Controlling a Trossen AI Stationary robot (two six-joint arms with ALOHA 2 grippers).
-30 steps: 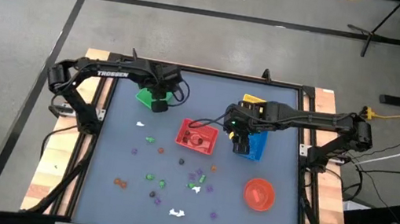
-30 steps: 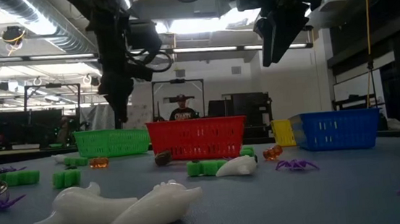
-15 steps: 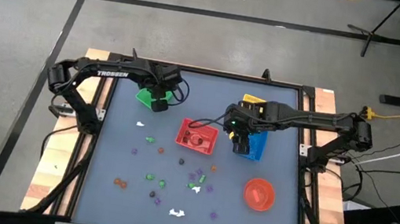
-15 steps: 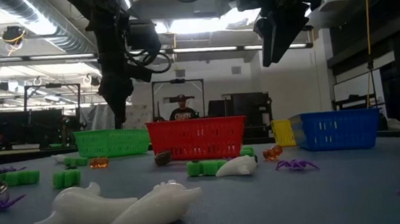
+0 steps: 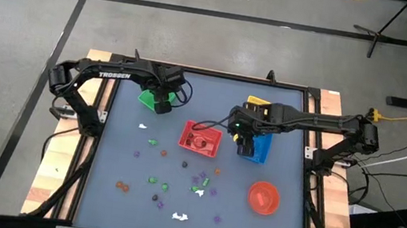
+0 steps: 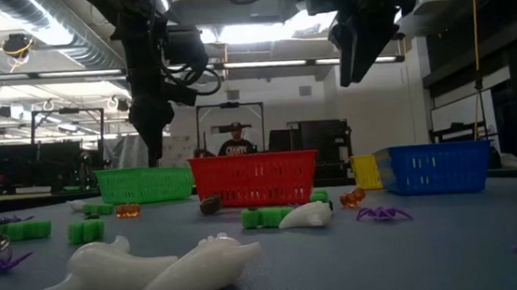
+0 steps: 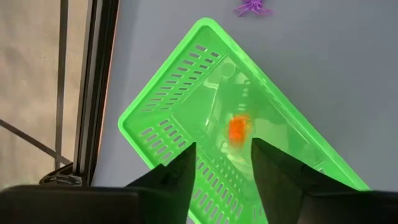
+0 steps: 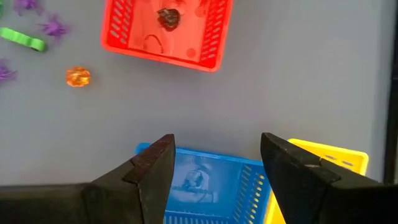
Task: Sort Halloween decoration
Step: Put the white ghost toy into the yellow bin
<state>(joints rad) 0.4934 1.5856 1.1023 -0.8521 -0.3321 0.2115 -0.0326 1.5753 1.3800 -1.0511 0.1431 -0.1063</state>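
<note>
Left hand (image 7: 221, 165) spread over green basket (image 7: 186, 106), orange trinket (image 7: 237, 128) seemingly inside; right hand (image 8: 214, 165) spread above blue basket (image 8: 205, 180).

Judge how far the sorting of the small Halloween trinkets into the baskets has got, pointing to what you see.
Done: an orange trinket lies in the green slotted plastic basket, and a dark one in the red basket. In hand: nothing; the left claw hangs open above the green basket, the right claw open over the blue basket. Left: many loose pieces on the grey table, such as purple spiders.
</note>
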